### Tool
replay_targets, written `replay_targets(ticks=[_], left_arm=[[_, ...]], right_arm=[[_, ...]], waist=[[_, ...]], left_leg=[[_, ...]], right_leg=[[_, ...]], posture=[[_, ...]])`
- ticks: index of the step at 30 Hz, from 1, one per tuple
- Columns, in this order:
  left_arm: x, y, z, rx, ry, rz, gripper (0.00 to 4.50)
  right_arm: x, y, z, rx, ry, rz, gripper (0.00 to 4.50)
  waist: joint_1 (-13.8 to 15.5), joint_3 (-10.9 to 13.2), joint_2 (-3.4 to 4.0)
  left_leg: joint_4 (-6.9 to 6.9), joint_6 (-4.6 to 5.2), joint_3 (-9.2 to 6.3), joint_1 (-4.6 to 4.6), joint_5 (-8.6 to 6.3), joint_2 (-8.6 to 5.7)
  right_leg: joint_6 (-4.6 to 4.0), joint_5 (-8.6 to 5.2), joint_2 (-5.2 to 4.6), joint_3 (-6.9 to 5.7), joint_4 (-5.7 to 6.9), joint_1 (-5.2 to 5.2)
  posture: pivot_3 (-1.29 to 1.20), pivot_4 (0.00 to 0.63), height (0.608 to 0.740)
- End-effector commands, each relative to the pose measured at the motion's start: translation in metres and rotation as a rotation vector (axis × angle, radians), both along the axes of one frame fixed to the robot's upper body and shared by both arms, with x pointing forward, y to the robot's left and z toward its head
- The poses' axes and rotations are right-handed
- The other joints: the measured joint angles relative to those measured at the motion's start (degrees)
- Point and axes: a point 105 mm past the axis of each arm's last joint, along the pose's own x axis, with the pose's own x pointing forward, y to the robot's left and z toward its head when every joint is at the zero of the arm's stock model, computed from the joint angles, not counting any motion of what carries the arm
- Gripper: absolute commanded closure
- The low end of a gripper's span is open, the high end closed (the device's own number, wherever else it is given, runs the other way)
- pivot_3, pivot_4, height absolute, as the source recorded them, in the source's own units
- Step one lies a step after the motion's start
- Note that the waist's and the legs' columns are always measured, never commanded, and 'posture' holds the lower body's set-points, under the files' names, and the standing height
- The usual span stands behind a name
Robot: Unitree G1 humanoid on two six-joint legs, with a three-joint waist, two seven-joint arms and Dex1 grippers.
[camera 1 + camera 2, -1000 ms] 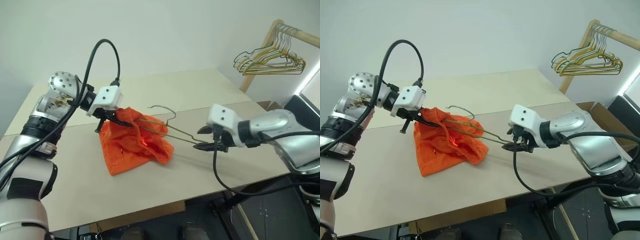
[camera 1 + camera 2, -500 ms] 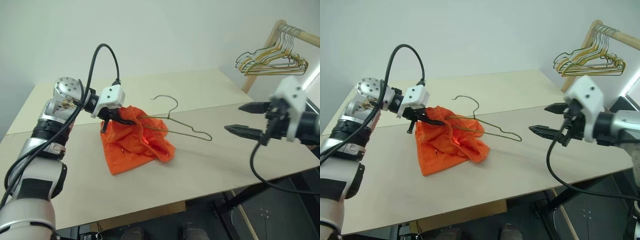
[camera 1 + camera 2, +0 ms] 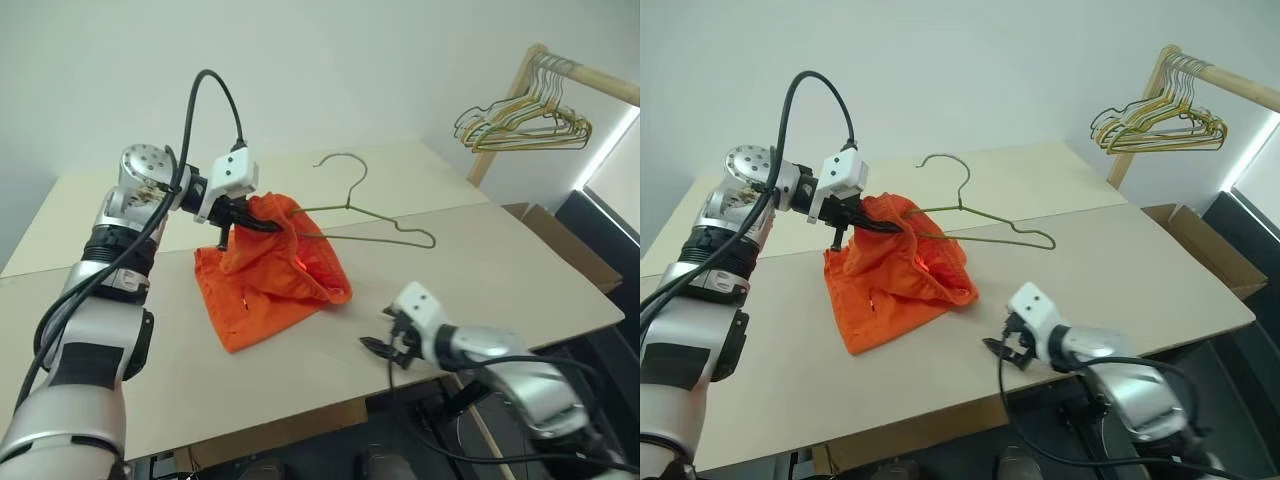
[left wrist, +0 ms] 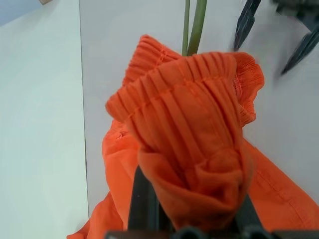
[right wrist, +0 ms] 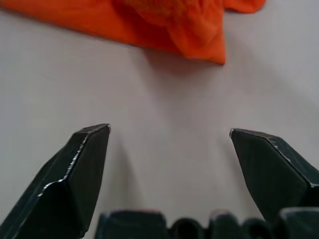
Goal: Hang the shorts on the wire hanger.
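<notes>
Over the bench [image 3: 520, 270], the left gripper [image 3: 262, 224] clamps the shorts [image 3: 270, 275]; the wire hanger [image 3: 365, 218] juts right, beyond the wide-open right gripper [image 3: 385, 344].

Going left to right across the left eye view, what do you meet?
left gripper → shorts → wire hanger → right gripper → bunch of hangers on the wooden rail

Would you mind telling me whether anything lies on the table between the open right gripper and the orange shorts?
Nothing visible does. The right gripper hangs low over bare table, fingers apart, and only tabletop lies between it and the shorts. The left gripper is shut on their waistband, with the wire hanger threaded through it and sticking out beyond.
</notes>
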Motion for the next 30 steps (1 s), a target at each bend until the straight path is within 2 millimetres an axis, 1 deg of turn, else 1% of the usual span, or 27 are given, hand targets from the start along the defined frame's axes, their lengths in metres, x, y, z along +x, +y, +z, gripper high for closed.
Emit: replay_targets(ticks=[1, 4, 6, 9, 10, 11, 16, 20, 22, 24, 27, 30], left_arm=[[0.001, -0.003, 0.024, -0.021, -0.069, -0.012, 4.43], [0.002, -0.002, 0.024, -0.021, -0.071, -0.01, 4.43], [0.001, -0.001, 0.024, -0.021, -0.072, -0.008, 4.43], [0.001, 0.001, 0.024, -0.024, -0.074, -0.001, 4.43], [0.001, 0.001, 0.024, -0.026, -0.075, 0.002, 4.43], [0.001, 0.002, 0.024, -0.029, -0.076, 0.007, 4.43], [0.0, 0.008, 0.022, -0.038, -0.076, 0.026, 4.43], [-0.003, 0.013, 0.019, -0.046, -0.068, 0.039, 4.43], [-0.006, 0.015, 0.016, -0.053, -0.059, 0.043, 4.43], [-0.012, 0.02, 0.013, -0.073, -0.048, 0.03, 4.43], [-0.022, 0.024, 0.011, -0.088, -0.041, 0.001, 4.43], [-0.032, 0.034, 0.011, -0.109, -0.018, -0.013, 4.43]], right_arm=[[0.026, 0.011, 0.024, 0.058, -0.155, -0.047, 0.06], [0.04, 0.022, 0.024, 0.079, -0.189, -0.055, 0.06], [0.043, 0.03, 0.023, 0.085, -0.196, -0.022, 0.06], [0.04, 0.041, 0.028, 0.139, -0.205, 0.05, 0.66], [0.039, 0.042, 0.03, 0.153, -0.21, 0.064, 1.02], [0.038, 0.043, 0.03, 0.157, -0.21, 0.079, 1.27], [0.036, 0.034, 0.029, 0.171, -0.202, 0.086, 3.03], [0.035, 0.024, 0.039, 0.22, -0.19, 0.096, 4.43], [0.034, 0.017, 0.047, 0.246, -0.182, 0.102, 4.47], [0.028, 0.003, 0.057, 0.27, -0.141, 0.128, 4.47], [0.018, -0.014, 0.063, 0.275, -0.063, 0.164, 4.47], [0.006, -0.04, 0.068, 0.273, 0.049, 0.201, 4.47]], waist=[[-0.14, 0.0, 0.0], [-0.12, -0.01, 0.0], [-0.15, 0.0, 0.0], [-0.35, 0.0, 0.0], [-0.46, 0.0, 0.0], [-0.66, 0.0, 0.0], [-0.9, 0.0, 0.0], [-0.8, 0.0, 0.01], [-0.76, 0.0, 0.01], [-0.71, 0.01, 0.03], [-0.63, 0.01, 0.03], [-0.38, 0.01, 0.03]], left_leg=[[-0.01, -0.01, 0.0, -0.02, 0.0, 0.01], [-0.06, 0.0, -0.02, -0.05, 0.0, -0.01], [-0.12, 0.0, -0.03, -0.09, 0.0, -0.02], [-0.25, -0.01, -0.03, -0.1, 0.0, -0.04], [-0.29, -0.01, -0.04, -0.1, 0.0, -0.04], [-0.32, -0.01, -0.04, -0.09, 0.0, -0.04], [-0.35, -0.06, -0.02, -0.02, 0.03, -0.02], [-0.35, -0.07, -0.02, 0.02, 0.04, -0.01], [-0.35, -0.07, -0.02, 0.02, 0.04, -0.02], [-0.35, -0.07, -0.03, 0.0, 0.04, -0.02], [-0.36, -0.07, -0.05, -0.02, 0.03, 0.01], [-0.36, -0.07, -0.06, 0.0, 0.03, 0.02]], right_leg=[[0.0, 0.0, 0.01, -0.01, -0.01, -0.02], [0.01, 0.01, 0.01, -0.11, 0.03, 0.03], [0.02, 0.02, 0.0, -0.15, 0.01, 0.03], [0.03, 0.01, 0.01, -0.17, -0.07, 0.01], [0.04, 0.0, 0.01, -0.19, -0.09, 0.01], [0.04, 0.0, 0.01, -0.19, -0.1, 0.01], [0.05, 0.0, 0.02, -0.18, -0.07, 0.02], [0.04, 0.0, 0.02, -0.17, -0.05, 0.04], [0.04, 0.0, 0.01, -0.17, -0.04, 0.05], [0.04, 0.0, 0.01, -0.17, -0.05, 0.04], [0.04, 0.0, 0.0, -0.18, -0.08, 0.04], [0.04, 0.0, -0.01, -0.18, -0.07, 0.05]], posture=[[-0.04, 0.0, 0.74], [-0.03, 0.0, 0.74], [-0.03, 0.0, 0.74], [-0.01, 0.0, 0.74], [-0.01, 0.0, 0.74], [0.0, 0.0, 0.74], [0.01, 0.0, 0.74], [0.01, 0.0, 0.74], [0.01, 0.0, 0.74], [0.01, 0.0, 0.74], [0.0, 0.0, 0.74], [0.0, 0.0, 0.74]])
